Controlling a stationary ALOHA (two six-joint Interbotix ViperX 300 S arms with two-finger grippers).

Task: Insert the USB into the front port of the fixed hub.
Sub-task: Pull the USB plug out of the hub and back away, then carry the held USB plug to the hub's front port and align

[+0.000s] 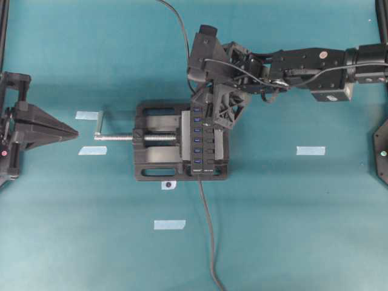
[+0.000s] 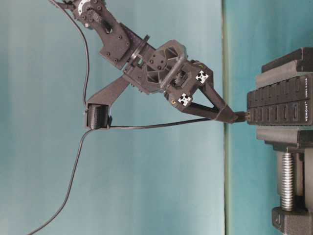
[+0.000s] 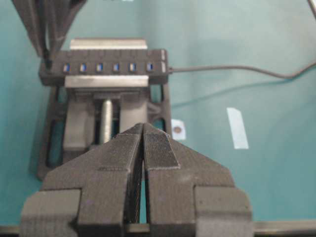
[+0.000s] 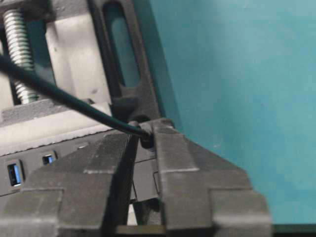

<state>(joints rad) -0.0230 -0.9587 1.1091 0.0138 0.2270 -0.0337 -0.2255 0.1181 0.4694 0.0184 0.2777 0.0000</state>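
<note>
The fixed hub [image 1: 199, 145] is a narrow black bar with blue ports, clamped upright in the vise [image 1: 154, 159]. My right gripper [image 2: 234, 115] reaches in from the right and is shut on the USB [image 2: 240, 116]. The small black plug sits pinched at my fingertips [image 4: 146, 136]. Its tip meets the hub [image 2: 279, 105] at the end port; how deep it sits I cannot tell. The thin cable [image 2: 156, 126] trails back from the plug. My left gripper [image 1: 74, 130] rests at the far left, shut and empty, pointing at the vise [image 3: 106, 123].
The vise's silver screw and crank [image 1: 100, 124] stick out to the left. The hub's own cord [image 1: 209, 236] runs to the near table edge. Several pale tape strips [image 1: 310, 150] and a small round marker [image 1: 168, 185] lie on the teal table.
</note>
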